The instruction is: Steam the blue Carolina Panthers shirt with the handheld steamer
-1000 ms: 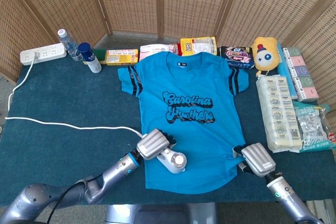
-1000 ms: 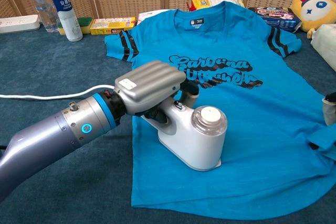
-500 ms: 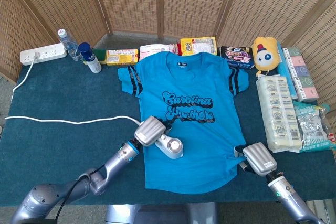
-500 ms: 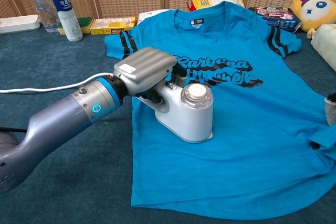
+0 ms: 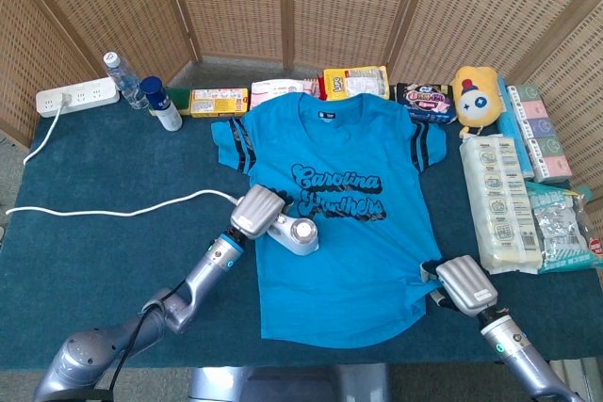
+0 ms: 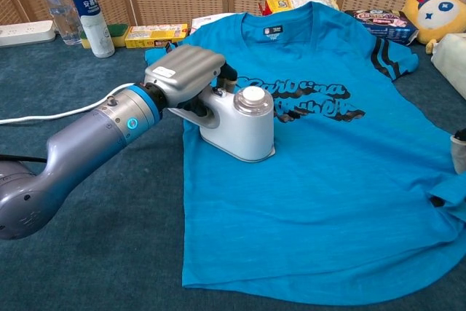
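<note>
The blue Carolina Panthers shirt (image 5: 350, 251) lies flat on the dark green table, collar to the far side. My left hand (image 5: 256, 209) grips the handle of the white handheld steamer (image 5: 298, 235), which rests on the shirt's left side just below the black lettering (image 5: 339, 193). The chest view shows the left hand (image 6: 183, 78) wrapped over the steamer (image 6: 244, 127), its round cap facing up. A white cord (image 5: 113, 206) trails left from it. My right hand (image 5: 464, 284) sits at the shirt's lower right hem, fingers pinching the bunched edge.
A power strip (image 5: 77, 97), a clear bottle (image 5: 121, 77) and a blue-capped bottle (image 5: 160, 103) stand at the back left. Snack boxes (image 5: 219, 101) line the far edge. A yellow plush (image 5: 476, 93) and wrapped packs (image 5: 499, 200) fill the right side. Wicker screens stand behind.
My left hand has slid the steamer up the shirt, from near the lower hem to just below the lettering, and the cord followed. The right hand has stayed put.
</note>
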Available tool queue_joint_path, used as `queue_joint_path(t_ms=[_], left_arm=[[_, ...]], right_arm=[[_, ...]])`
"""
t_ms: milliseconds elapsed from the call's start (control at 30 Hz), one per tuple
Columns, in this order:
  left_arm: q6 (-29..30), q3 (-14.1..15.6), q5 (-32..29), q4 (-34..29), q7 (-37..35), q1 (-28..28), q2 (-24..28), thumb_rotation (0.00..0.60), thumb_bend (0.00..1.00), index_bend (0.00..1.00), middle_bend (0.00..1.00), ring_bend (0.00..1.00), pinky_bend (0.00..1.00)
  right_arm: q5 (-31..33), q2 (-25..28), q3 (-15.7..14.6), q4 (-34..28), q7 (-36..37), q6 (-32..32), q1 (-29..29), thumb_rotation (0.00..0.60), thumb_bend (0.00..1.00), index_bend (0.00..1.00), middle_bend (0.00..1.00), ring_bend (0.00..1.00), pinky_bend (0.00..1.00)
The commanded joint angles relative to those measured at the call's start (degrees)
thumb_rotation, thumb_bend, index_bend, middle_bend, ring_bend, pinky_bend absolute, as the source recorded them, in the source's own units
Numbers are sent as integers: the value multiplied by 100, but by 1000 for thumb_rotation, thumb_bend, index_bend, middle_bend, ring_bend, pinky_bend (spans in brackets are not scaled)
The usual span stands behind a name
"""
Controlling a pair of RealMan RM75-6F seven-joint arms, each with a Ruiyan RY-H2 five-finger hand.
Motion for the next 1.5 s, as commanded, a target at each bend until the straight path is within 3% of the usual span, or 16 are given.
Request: queue_joint_path(t_ms=[33,267,1000,1500], left_arm=[[-39,-48,-69,142,-5,-10,-36,600,383,685,768,679,723],[-115,-121,-210,355,-60,2,-124,600,384,685,768,679,721],[96,261,296,-493,-279,-245,-450,600,381,686,768,679,720],[464,347,289,-1228,-306,211,261,600,382,686,768,679,720]], right_arm=[[2,2,-1,-2,-3,-3,0,600,575,632,576,614,729],[9,-4,1,-10,-9,-8,0,600,575,632,576,616,731],[43,25,-2,45,52,25,-44,600,575,632,577,617,731],[-8,-23,5,27,40,1,-2,600,575,632,577,618,731]])
